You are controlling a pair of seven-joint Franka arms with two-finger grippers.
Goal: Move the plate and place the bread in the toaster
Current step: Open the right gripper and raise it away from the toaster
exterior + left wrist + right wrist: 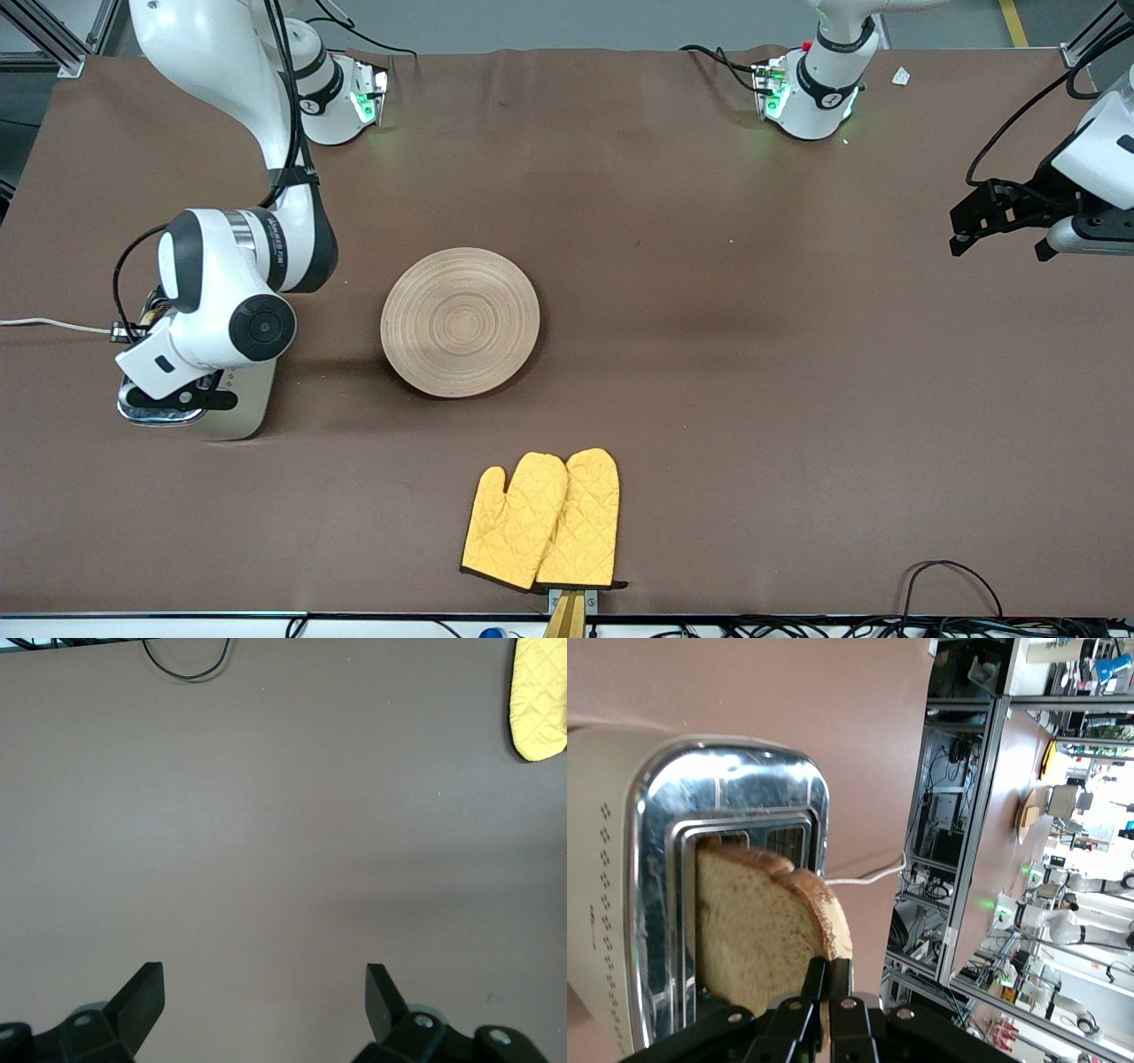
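Nearest the front camera, a pair of yellow oven mitts point(542, 521) lies flat on my brown desk point(753, 372), close to its edge; the tip of one mitt also shows in my left wrist view point(539, 700).

Farther in, about mid-desk, sits the plate point(460, 321), bare, its ring grain plain to see. It lies well apart from the mitts.

Toward my right arm's end of the desk, beside the plate but clear of it, stands the toaster point(232, 409), largely covered in the front view by my right arm. My right tool point(826, 985) is directly over its chrome top point(735, 815), fingers pressed together on the upper edge of the bread point(766, 926). The slice stands upright with its lower part down in one slot and its crusted upper part sticking out above the chrome. A white cord point(44, 324) runs from the toaster off the desk's end.

At the other end, my left tool point(983, 217) hangs in the air over bare desk, waiting, its fingers point(142, 997) spread wide with nothing between them.
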